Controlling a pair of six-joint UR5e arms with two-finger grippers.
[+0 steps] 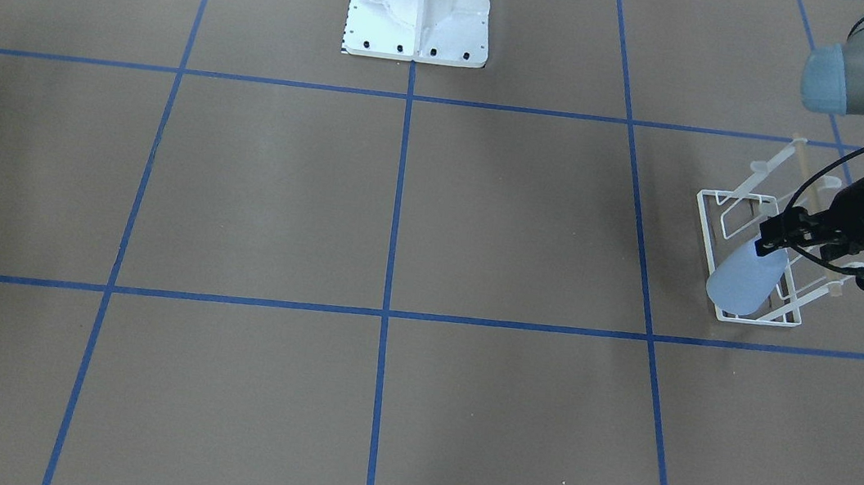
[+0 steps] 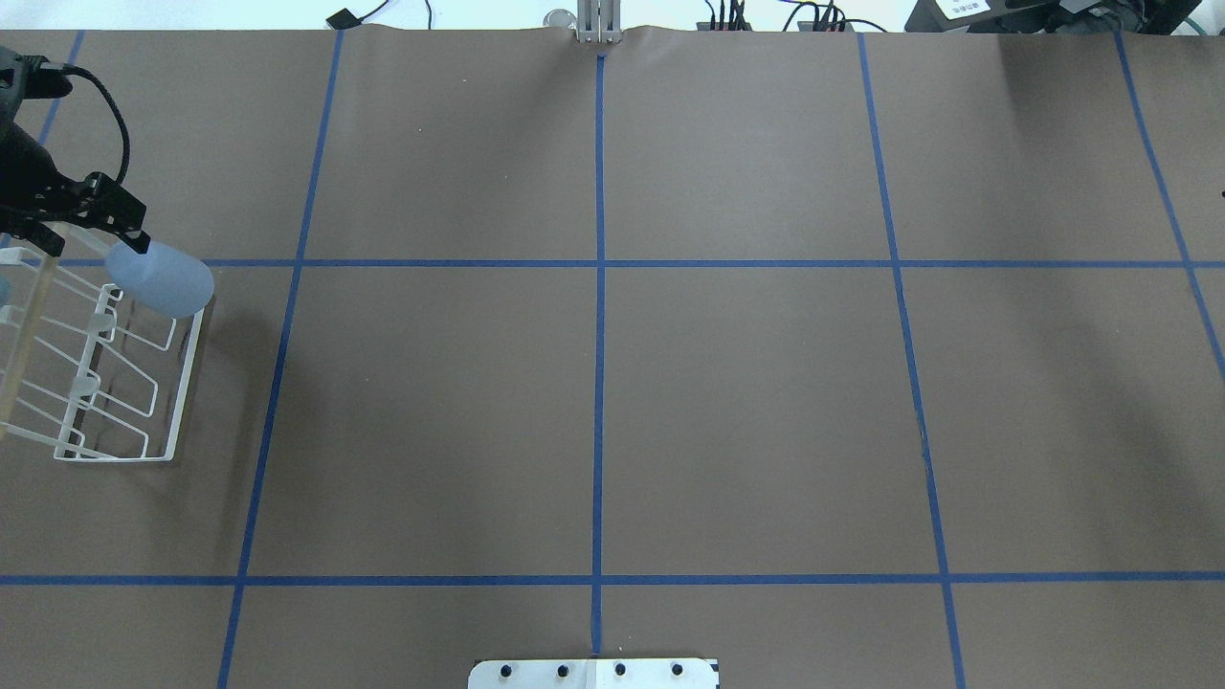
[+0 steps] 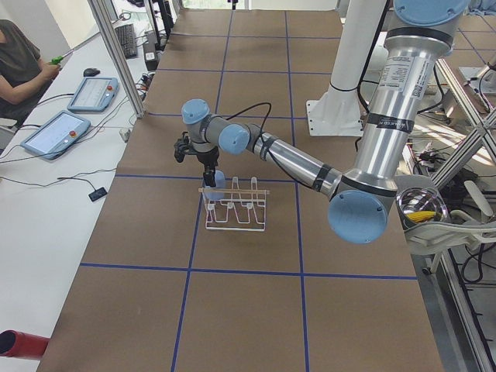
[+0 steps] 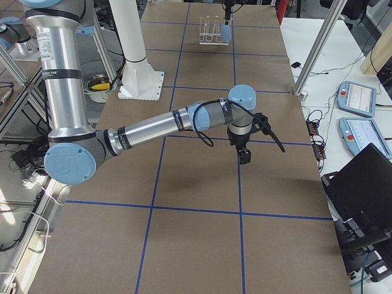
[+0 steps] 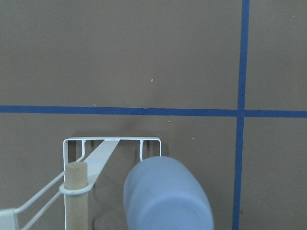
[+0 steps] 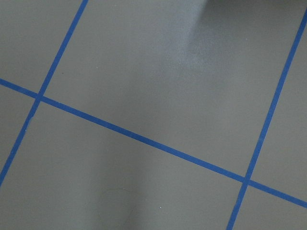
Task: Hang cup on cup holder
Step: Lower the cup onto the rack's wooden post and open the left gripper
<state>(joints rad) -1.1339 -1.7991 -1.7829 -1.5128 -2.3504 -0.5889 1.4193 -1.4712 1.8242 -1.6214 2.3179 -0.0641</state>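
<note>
Left pincer (image 1: 768,241) open, tumbler (image 1: 739,282) released on wire rack (image 1: 758,320); right pincer (image 4: 245,157): cannot tell.

I am running this from afar, and the place is plainly a robotics lab, not a home or shop. Two industrial arms, the left arm (image 3: 291,159) and the right arm (image 4: 153,128), rise by a white pedestal (image 1: 420,2) bolted to a big table (image 2: 746,411). The table is papered brown and ruled with a blue tape grid (image 2: 600,383). Aluminium posts (image 3: 118,54) frame it. Cables (image 2: 729,13) trail at the table's far edge. White side benches carry pendants (image 3: 54,133) and a laptop (image 4: 367,177), and an operator (image 3: 19,62) sits there.
</note>
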